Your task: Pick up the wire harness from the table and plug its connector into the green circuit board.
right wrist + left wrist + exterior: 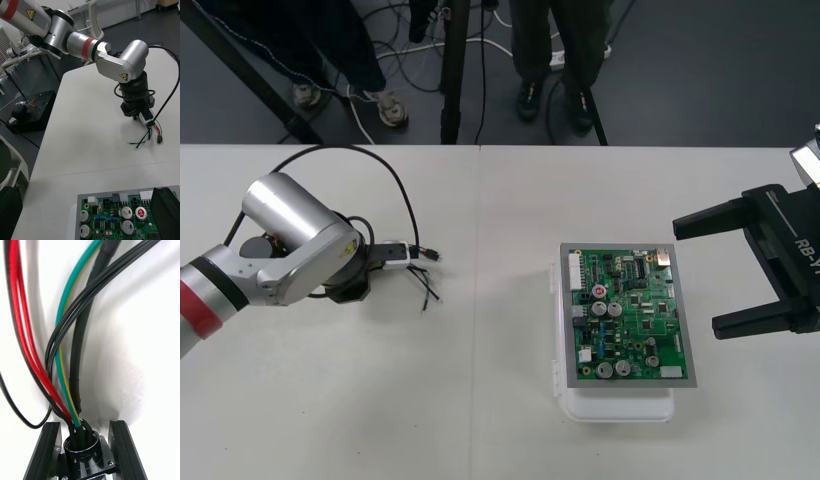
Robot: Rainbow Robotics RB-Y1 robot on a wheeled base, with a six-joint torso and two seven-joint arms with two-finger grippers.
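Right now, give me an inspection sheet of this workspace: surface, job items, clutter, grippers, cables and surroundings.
Surface: plain light table.
Job's things: green circuit board on white base; small wire harness, red, black and green, left of it, small black plug free of the board.
Clutter: nothing seen.
Grippers: left gripper shut on round metal socket; right gripper open by the board's right edge.
Cables: black cable loops over left arm.
Surroundings: dark floor beyond far edge.

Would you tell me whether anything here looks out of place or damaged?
Nothing stands out. The left hand grips the wire harness by its socket, wires trailing on the table; the green circuit board lies flat on its white base, the right hand open beside it.
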